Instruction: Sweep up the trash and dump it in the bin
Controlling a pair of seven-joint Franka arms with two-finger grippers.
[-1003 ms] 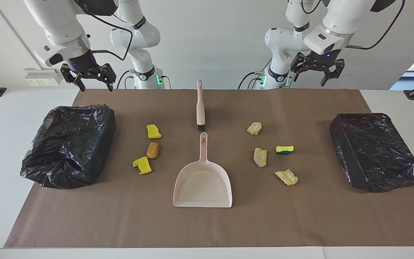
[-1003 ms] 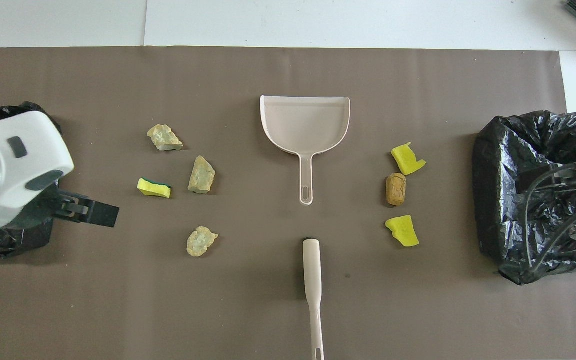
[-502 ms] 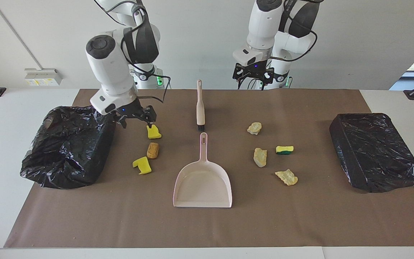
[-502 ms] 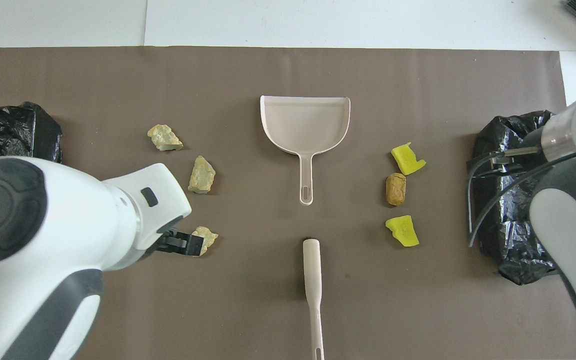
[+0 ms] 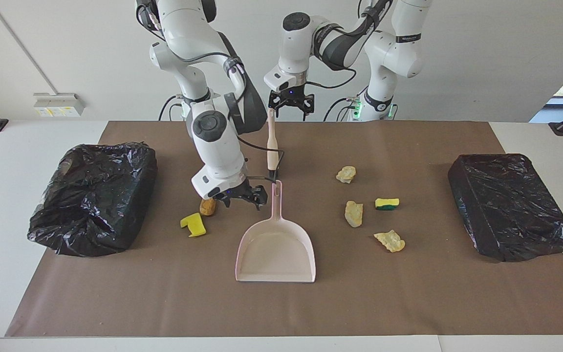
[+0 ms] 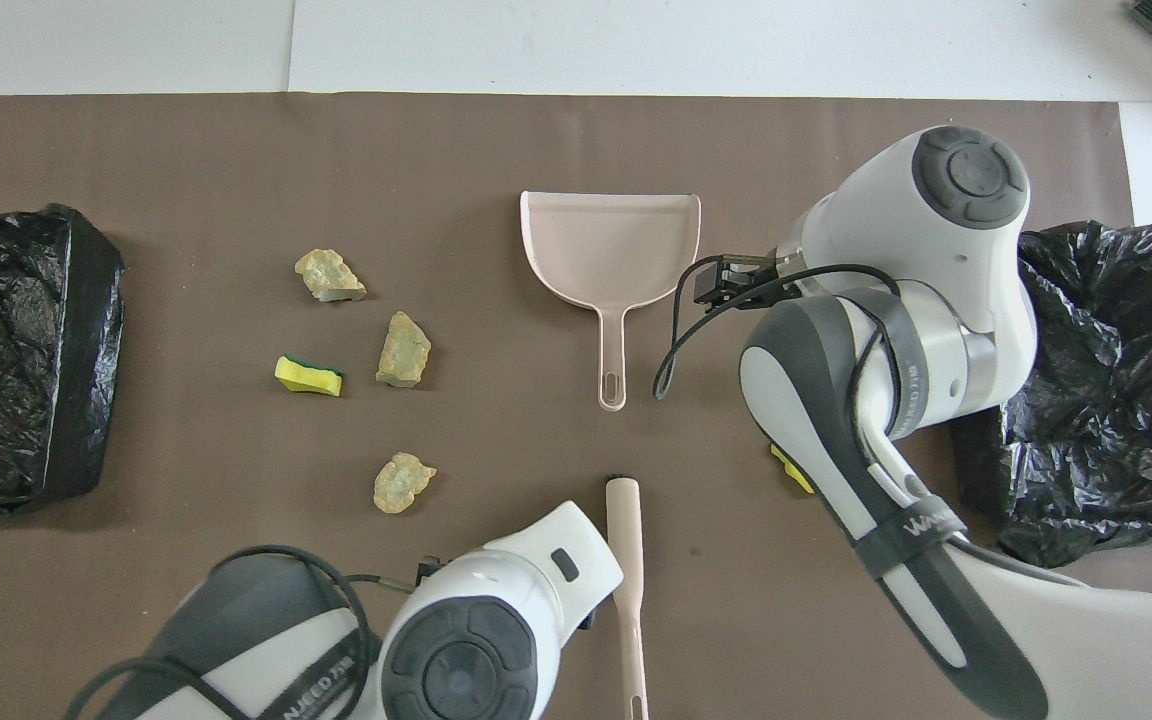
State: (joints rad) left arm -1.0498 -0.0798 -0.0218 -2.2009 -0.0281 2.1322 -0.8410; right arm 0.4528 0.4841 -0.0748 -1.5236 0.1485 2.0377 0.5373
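A pale pink dustpan (image 5: 275,249) (image 6: 611,245) lies mid-mat, handle toward the robots. A beige brush (image 5: 272,146) (image 6: 626,560) lies in line with it, nearer the robots. My right gripper (image 5: 242,199) (image 6: 726,288) is open, low beside the dustpan handle, not touching it. My left gripper (image 5: 290,105) is open in the air over the brush handle's end; its wrist hides it in the overhead view. Trash: two yellow chunks (image 5: 193,225) and a brown chunk (image 5: 207,208) by the right gripper; three beige chunks (image 5: 346,174) (image 5: 353,213) (image 5: 389,241) and a yellow-green one (image 5: 387,203) toward the left arm's end.
A black-bagged bin (image 5: 93,195) (image 6: 1106,400) stands at the right arm's end of the brown mat and another (image 5: 511,205) (image 6: 21,350) at the left arm's end. The right arm covers part of the trash by it in both views.
The right gripper swung from near its bin across the yellow chunks to the dustpan handle and came lower. The left gripper moved toward the middle, over the brush handle.
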